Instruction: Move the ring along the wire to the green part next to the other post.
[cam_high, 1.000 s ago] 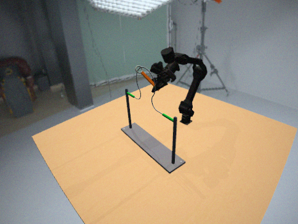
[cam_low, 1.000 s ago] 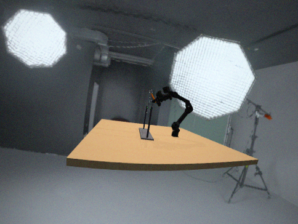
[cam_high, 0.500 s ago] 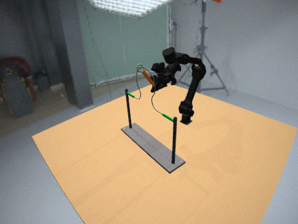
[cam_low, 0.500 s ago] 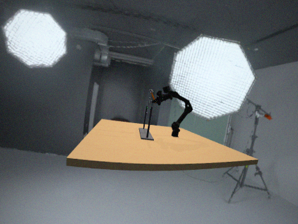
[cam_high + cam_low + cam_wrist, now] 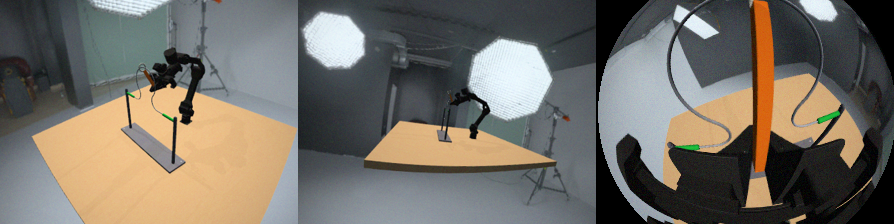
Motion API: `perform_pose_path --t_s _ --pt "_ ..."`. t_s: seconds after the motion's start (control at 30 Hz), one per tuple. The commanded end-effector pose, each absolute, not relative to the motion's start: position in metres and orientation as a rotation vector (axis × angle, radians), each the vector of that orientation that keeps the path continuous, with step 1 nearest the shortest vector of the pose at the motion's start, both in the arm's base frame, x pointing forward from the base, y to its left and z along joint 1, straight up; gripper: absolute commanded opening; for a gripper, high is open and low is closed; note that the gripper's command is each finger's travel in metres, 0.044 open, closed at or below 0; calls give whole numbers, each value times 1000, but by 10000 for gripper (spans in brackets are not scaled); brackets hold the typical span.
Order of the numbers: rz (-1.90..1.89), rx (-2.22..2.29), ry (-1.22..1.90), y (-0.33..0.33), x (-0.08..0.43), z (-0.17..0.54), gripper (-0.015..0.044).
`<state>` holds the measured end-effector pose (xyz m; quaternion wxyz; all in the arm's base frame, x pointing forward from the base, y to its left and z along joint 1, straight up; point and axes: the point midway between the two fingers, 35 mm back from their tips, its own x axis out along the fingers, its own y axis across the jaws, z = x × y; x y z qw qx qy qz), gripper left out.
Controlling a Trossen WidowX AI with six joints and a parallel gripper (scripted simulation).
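My gripper is shut on the lower end of the orange handle. The handle tilts up to the ring, which is around the grey wire at the top of its tall arch in the top view. Any gap between ring and wire is too small to tell. The ring is cut off above the wrist view. One green part is at the far post; the other green part is at the near post.
Both posts stand on a grey base plate on the wooden table. The arch's near side runs down in front of the gripper in the top view. The arm's base is to the right of the plate.
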<state>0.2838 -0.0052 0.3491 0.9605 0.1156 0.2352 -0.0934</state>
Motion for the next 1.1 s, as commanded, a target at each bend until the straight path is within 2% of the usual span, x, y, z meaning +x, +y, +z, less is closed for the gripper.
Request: perform_pose_path --t_s 0.0,1.07 --pt "-204 181 477 -7 284 349 -150" --pt "-311 -238 472 -21 282 349 -150"
